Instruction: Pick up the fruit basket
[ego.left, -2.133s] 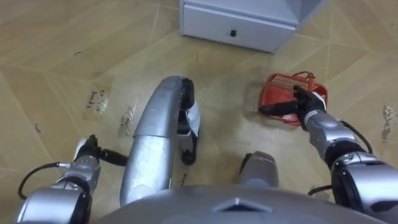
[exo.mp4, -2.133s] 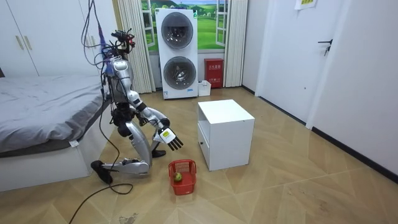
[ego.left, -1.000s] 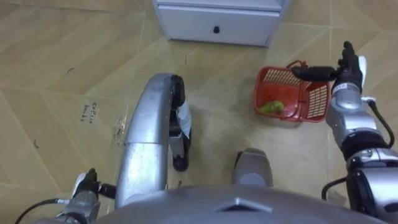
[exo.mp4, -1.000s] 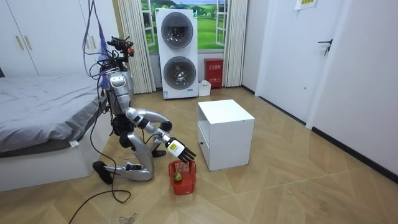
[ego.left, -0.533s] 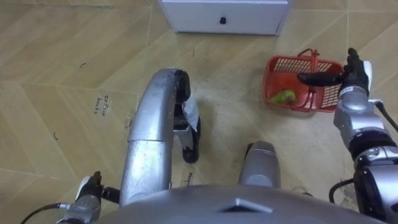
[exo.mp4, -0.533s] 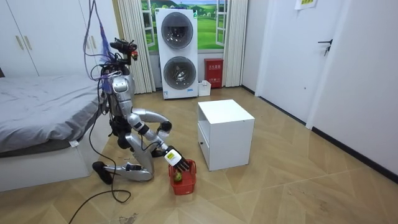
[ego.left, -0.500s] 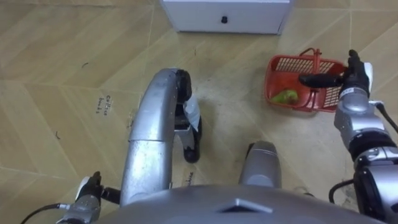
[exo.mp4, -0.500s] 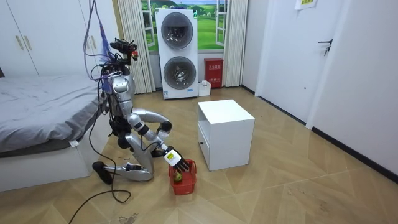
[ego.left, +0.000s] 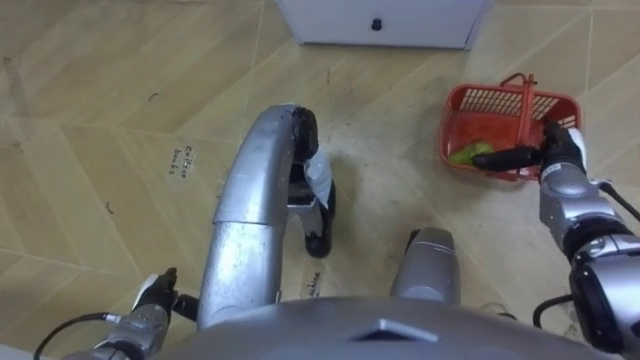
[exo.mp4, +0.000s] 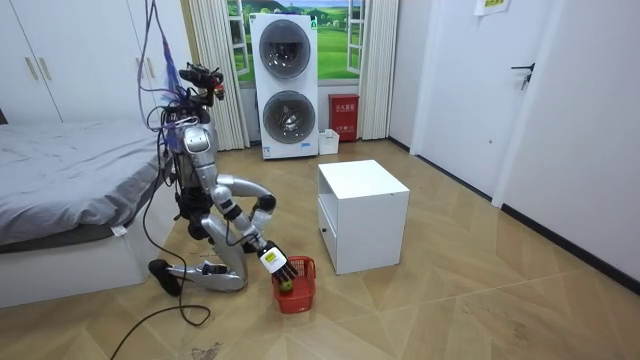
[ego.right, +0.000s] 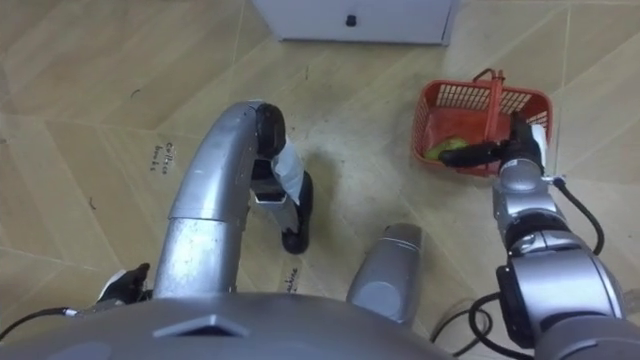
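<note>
The fruit basket (ego.left: 495, 102) sits on the floor (ego.left: 100, 120), in front of the white cabinet (ego.left: 400, 25) and off to the robot's right. The robot kneels on the floor between the bed (exo.mp4: 60, 170) and the cabinet.

The right hand (ego.left: 558, 152) is open and holds nothing. It hangs at the near rim of the basket, at its right end, with the thumb pointing left and the fingers reaching into the basket. The tall handle (ego.left: 525, 100) stands just left of the hand, with the thumb across it. The left hand (ego.left: 155, 297) is low by the robot's left side, and it is open.

What could go wrong? The hand is at the handle, but not yet closed around it. If it closes here, it may catch the thin rim or nothing at all. If it bumps the side, the basket may slide away or tip, because it looks light. Then the green fruit (ego.left: 470, 153) inside could roll out. If the hand takes the handle off to one side, the basket may hang crooked.

The basket stands upright with its open side up. Its long side runs left to right, about in line with the cabinet's front. The handle goes over the short way, from the far side to the near side.
</note>
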